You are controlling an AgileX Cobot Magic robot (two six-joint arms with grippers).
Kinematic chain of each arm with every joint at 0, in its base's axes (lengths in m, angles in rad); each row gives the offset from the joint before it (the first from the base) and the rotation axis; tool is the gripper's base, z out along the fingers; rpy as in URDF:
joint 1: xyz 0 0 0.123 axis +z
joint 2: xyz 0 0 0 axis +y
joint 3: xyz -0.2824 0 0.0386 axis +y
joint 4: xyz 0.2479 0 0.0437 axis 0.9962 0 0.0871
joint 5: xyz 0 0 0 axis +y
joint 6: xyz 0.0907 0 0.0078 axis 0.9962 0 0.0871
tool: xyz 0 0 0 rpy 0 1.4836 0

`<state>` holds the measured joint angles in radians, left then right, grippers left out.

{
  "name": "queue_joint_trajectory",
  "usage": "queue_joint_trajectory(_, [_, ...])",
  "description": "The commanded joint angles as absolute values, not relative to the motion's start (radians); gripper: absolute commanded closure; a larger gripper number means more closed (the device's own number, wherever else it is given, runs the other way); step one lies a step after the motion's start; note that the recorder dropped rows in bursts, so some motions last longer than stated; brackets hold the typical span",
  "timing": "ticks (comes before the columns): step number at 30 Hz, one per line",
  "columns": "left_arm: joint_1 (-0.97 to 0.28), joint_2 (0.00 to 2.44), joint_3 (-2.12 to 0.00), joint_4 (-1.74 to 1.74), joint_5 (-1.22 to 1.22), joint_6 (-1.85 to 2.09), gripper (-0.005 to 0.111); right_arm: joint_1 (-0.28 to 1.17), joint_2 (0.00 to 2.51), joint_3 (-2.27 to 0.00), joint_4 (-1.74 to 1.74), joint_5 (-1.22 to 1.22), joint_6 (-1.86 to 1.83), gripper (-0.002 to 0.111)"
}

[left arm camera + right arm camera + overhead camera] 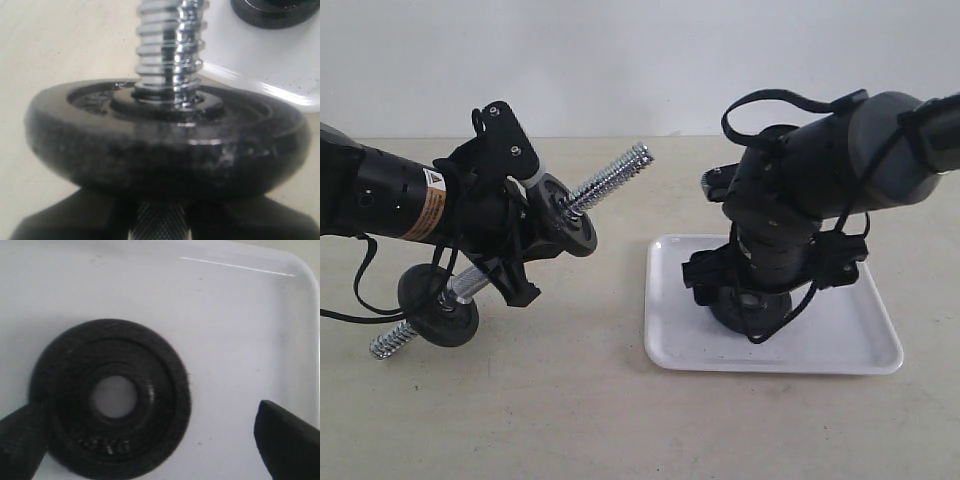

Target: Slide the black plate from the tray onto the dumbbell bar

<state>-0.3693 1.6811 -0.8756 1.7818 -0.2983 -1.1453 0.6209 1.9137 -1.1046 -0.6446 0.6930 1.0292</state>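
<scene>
My left gripper point(515, 250) is shut on the knurled middle of the dumbbell bar point(615, 175) and holds it tilted above the table, threaded end up toward the right. Two black discs point(570, 215) sit on the bar, one on each side of the grip. In the left wrist view the nearer disc point(165, 145) fills the frame below the threads point(167, 45). The black plate point(110, 400) lies flat in the white tray point(225, 315). My right gripper point(150, 415) hangs open over it, one finger point(20, 440) at the plate's rim, the other finger point(290, 445) well apart.
The tray point(840, 340) sits right of centre on the beige table point(570, 400). The right arm point(820, 170) reaches down over the tray's left half. A black cable point(360, 290) loops below the left arm. The bar's lower threaded end point(390, 343) almost reaches the tabletop.
</scene>
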Motion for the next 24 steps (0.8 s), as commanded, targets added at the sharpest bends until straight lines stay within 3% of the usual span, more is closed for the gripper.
queue_joint_trajectory(1, [-0.369,1.630,-0.900,1.744,-0.313,-1.174,0.102,0.674,1.918,-1.105,-0.639,0.623,1.030,0.004])
queue_joint_trajectory(13, [-0.369,1.630,-0.900,1.744,-0.313,-1.174,0.102,0.664,1.986,-1.105,-0.811,0.714,1.115,0.004])
queue_joint_trajectory(24, [-0.369,1.630,-0.899,1.744,-0.313,-1.174,0.102,0.578,1.986,-1.105,-0.557,0.624,0.827,0.004])
